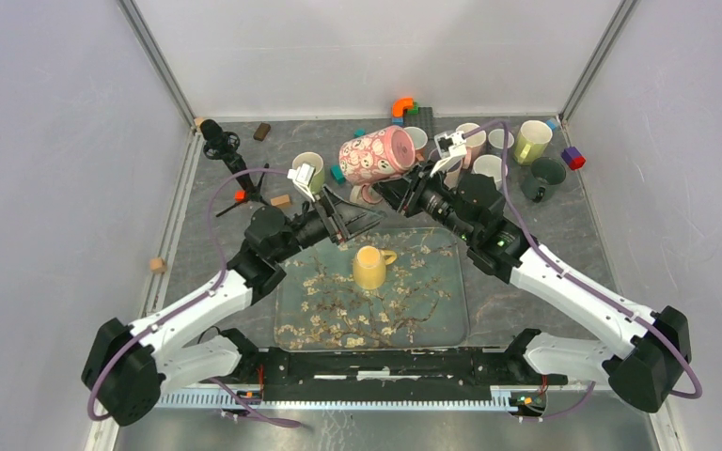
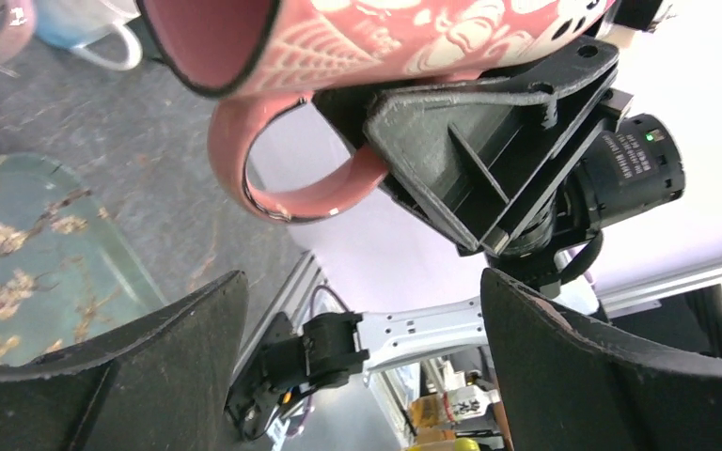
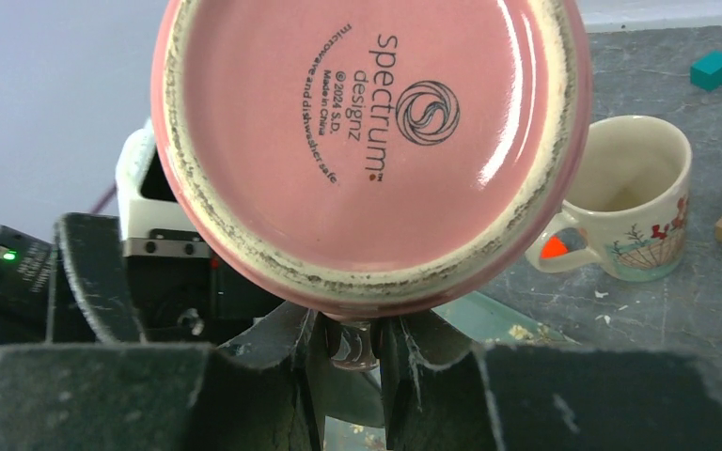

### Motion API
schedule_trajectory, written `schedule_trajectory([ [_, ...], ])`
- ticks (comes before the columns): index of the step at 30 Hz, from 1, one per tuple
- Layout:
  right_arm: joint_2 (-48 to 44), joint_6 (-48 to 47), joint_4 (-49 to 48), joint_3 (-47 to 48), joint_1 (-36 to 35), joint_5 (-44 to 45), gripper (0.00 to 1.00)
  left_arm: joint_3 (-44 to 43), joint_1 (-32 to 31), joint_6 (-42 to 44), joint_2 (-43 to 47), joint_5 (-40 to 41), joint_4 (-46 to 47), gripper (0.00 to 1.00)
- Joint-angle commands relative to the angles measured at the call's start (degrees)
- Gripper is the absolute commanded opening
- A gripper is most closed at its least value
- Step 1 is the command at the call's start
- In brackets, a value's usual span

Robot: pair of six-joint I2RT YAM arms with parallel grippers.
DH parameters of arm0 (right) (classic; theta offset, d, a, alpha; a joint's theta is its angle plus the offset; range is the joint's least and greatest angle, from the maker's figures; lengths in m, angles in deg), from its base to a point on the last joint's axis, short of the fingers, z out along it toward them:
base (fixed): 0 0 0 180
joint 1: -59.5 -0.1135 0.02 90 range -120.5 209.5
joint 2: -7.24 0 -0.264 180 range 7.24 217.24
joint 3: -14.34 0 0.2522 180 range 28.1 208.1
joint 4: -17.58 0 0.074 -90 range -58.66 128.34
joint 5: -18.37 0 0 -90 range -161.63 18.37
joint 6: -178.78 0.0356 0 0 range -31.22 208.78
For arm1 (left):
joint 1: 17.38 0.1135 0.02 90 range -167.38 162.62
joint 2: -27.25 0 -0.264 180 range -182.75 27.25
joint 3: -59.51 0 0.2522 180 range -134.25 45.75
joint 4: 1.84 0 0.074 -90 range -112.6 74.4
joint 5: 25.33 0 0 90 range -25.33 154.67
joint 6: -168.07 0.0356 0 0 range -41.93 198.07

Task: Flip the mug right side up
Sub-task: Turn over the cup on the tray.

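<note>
The pink patterned mug (image 1: 376,155) is held in the air on its side above the far edge of the tray. Its mouth faces left and its base faces my right wrist camera (image 3: 367,141). My right gripper (image 1: 397,191) is shut on the mug's handle (image 3: 350,343), which hangs below the body. In the left wrist view the mug (image 2: 385,38) and its handle (image 2: 282,178) sit above my left gripper (image 2: 362,282). That gripper is open and empty, just below and left of the mug (image 1: 348,221).
A yellow mug (image 1: 369,268) stands on the floral glass tray (image 1: 432,310). A cream mug (image 1: 308,167) stands behind my left gripper. Several mugs (image 1: 531,141) cluster at the back right, with small blocks (image 1: 402,106) and a black tripod (image 1: 226,155) on the grey mat.
</note>
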State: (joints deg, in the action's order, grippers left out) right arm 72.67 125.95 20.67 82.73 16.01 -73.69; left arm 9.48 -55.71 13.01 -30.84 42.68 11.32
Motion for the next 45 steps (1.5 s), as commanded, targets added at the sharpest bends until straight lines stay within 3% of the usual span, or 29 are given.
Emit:
schedule_trajectory([
  [1,-3.0,3.0,-12.7,2.9,0.1,-1.5,0.0,1.1,0.4,-9.5,-3.6,-1.7,21.6,0.97],
  [13,-4.0,9.1,-18.7,-0.1,1.9,-5.5,0.0,1.9,0.9,-12.4,-7.2,-1.3,30.6,0.84],
  [16,-3.9,10.9,-20.2,-0.8,2.6,-7.3,0.0,1.6,1.0,-12.8,-7.8,-2.0,31.4,0.78],
  [25,-3.7,17.5,-26.6,-3.8,4.5,-12.3,0.0,0.8,2.1,-12.8,-8.4,-2.5,31.7,0.73],
  [35,-4.2,19.3,-28.3,-5.4,4.7,-13.4,0.0,-0.6,2.1,-12.7,-11.3,-3.0,32.9,0.7],
  [45,-3.9,20.0,-28.6,-5.9,5.6,-14.8,0.0,-1.5,2.4,-13.2,-11.4,-4.7,35.7,0.57],
])
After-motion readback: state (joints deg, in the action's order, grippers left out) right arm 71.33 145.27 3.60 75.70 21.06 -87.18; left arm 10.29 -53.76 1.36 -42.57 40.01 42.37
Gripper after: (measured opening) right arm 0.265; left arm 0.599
